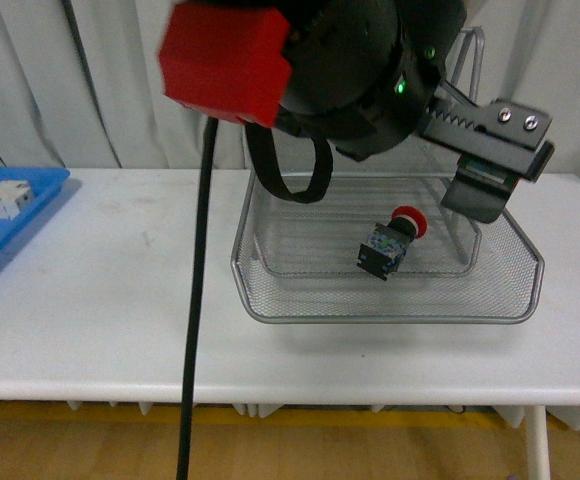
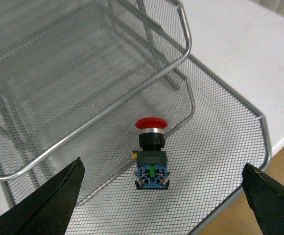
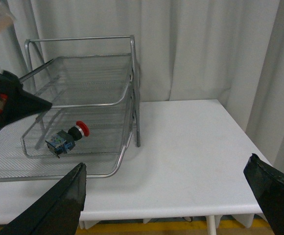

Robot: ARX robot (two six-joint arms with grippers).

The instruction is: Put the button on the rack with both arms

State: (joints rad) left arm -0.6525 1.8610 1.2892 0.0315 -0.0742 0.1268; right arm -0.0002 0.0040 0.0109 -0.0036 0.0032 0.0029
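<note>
The small push-button with a round red mushroom cap and a black blocky body [image 1: 394, 241] lies on its side on the mesh floor of the lowest tier of the silver wire-mesh letter rack [image 1: 390, 318]. Its cap points towards the back of the rack and its blue terminal end towards the front. The rack stands on the white desk [image 1: 120, 300], well apart from the flat blue plastic tray [image 1: 45, 188] at the far left edge.

The left claw [image 2: 161, 167] hangs above the button with its two black fingertips spread wide and nothing between them. The right claw [image 3: 165, 166] is likewise wide open and empty, held back in front of the desk. With the button resting inside the rack and both claws free of it, the placing looks done, or very nearly so.

The button appears light and rigid, hard plastic throughout, so it should not give under pressure. The domed cap is smooth and would probably slip or roll between the pads. The flat opposite faces of the black body offer the surer hold, should it need shifting. Lying loose on open mesh, it could skid or tip at a light nudge.
</note>
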